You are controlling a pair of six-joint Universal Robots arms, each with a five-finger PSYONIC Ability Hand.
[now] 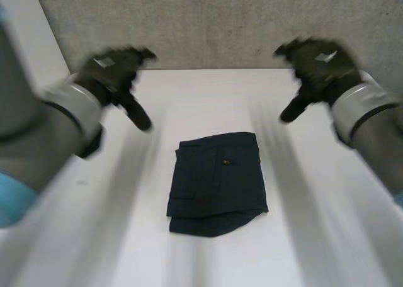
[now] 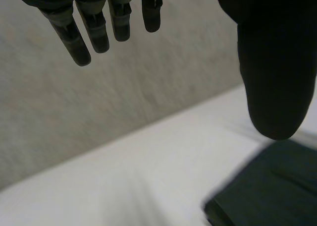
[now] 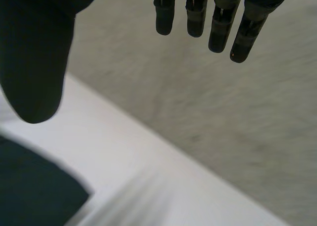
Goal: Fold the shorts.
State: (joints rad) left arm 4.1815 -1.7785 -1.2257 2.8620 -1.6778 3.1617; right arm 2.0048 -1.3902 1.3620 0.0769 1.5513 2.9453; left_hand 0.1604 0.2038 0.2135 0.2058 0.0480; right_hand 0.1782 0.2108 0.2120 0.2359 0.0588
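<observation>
Shorts [image 1: 217,183]: folded on table [image 1: 315,236]; cut off by the frame edge in both wrist views.
Left hand [image 1: 112,72]: raised, fingers straight, thumb apart, empty.
Right hand [image 1: 320,65]: raised, fingers straight, thumb apart, empty.

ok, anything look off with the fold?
Minor only: the shorts lie folded on the table, but a lower layer pokes out past the near edge in an uneven curve. The left hand and right hand are open, clear of them.

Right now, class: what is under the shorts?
The white table shows all around the shorts, which lie on it. They are folded, so their lower layers and the tabletop beneath are covered.
</observation>
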